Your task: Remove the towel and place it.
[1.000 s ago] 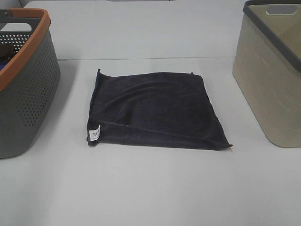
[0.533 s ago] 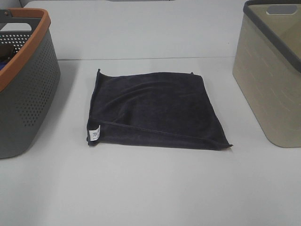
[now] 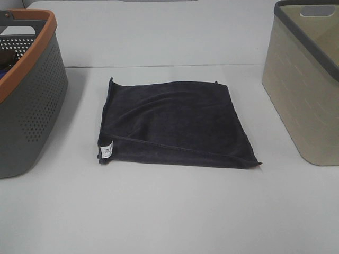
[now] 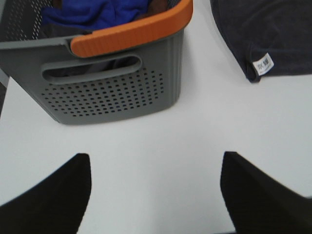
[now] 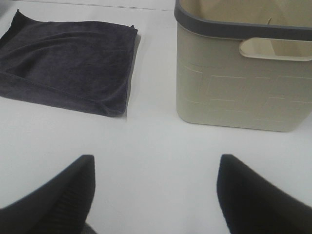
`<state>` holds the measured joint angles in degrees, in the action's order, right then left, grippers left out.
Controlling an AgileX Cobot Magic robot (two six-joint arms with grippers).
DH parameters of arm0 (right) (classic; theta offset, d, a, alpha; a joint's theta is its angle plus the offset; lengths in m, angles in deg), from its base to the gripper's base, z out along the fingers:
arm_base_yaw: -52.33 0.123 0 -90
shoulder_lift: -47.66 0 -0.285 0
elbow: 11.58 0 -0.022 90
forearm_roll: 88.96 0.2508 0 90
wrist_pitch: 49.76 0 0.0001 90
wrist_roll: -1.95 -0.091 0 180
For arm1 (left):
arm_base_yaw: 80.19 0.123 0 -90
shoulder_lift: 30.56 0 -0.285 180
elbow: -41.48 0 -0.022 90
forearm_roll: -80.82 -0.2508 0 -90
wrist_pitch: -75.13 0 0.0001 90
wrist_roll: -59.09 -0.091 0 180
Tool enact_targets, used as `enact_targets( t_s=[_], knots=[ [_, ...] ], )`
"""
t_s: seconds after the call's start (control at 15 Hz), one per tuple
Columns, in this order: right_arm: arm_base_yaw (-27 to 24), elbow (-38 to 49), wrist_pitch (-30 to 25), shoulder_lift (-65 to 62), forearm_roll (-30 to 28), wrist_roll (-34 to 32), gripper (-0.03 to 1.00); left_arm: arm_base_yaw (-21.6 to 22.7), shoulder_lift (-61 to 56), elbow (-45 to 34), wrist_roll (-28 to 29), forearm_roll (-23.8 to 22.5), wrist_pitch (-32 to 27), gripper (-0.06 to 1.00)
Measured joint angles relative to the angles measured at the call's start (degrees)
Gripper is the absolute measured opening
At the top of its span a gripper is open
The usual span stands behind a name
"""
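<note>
The dark navy towel (image 3: 172, 123) lies folded flat in the middle of the white table, with a small white tag (image 3: 107, 150) at its near left corner. It shows also in the left wrist view (image 4: 265, 36) and the right wrist view (image 5: 68, 66). My left gripper (image 4: 155, 195) is open and empty above bare table, near the grey basket. My right gripper (image 5: 155, 195) is open and empty above bare table, in front of the beige basket. Neither gripper shows in the exterior high view.
A grey perforated basket with an orange rim (image 3: 29, 100) stands at the left and holds blue cloth (image 4: 92, 10). A beige basket with a dark grey rim (image 3: 304, 84) stands at the right, its inside bare as far as the right wrist view shows (image 5: 243, 63).
</note>
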<state>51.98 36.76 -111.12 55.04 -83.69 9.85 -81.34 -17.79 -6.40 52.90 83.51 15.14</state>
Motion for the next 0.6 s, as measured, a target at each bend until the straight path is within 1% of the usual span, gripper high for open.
enact_targets(
  t_s=[0.2, 0.47, 0.6],
  knots=[
    [0.0, 0.0, 0.0, 0.0, 0.1, 0.0, 0.67, 0.0, -5.0, -0.2, 0.0, 0.0, 0.0, 0.71],
    [0.0, 0.0, 0.0, 0.0, 0.1, 0.0, 0.67, 0.0, -5.3, -0.2, 0.0, 0.0, 0.0, 0.71],
    [0.2, 0.0, 0.0, 0.0, 0.1, 0.0, 0.67, -0.7, -5.3, -0.2, 0.0, 0.0, 0.0, 0.71]
  ],
)
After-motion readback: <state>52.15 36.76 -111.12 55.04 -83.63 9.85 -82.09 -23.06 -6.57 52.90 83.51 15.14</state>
